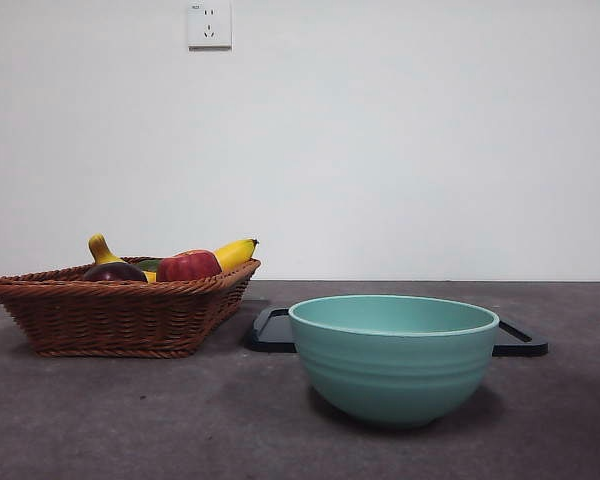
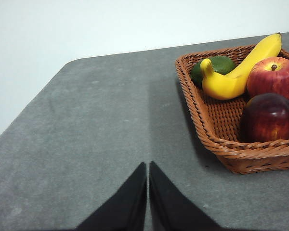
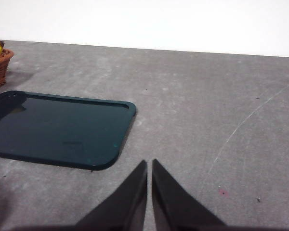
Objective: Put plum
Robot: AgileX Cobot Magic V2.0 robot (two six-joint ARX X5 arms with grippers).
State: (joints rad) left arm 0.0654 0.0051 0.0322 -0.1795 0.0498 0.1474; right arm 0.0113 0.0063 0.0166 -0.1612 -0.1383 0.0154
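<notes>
The plum (image 2: 269, 118), dark maroon and glossy, lies in the brown wicker basket (image 2: 216, 139) at its near corner; in the front view the plum (image 1: 114, 271) shows just above the basket rim (image 1: 120, 292). My left gripper (image 2: 148, 166) is shut and empty over bare table, apart from the basket. My right gripper (image 3: 150, 163) is shut and empty over bare table, next to the dark tray (image 3: 58, 127). Neither arm shows in the front view.
The basket also holds a red apple (image 2: 273, 77), a banana (image 2: 238, 72) and a green fruit (image 2: 216, 65). A teal bowl (image 1: 393, 355) stands front centre, with the dark tray (image 1: 270, 335) behind it. A wall runs behind the table.
</notes>
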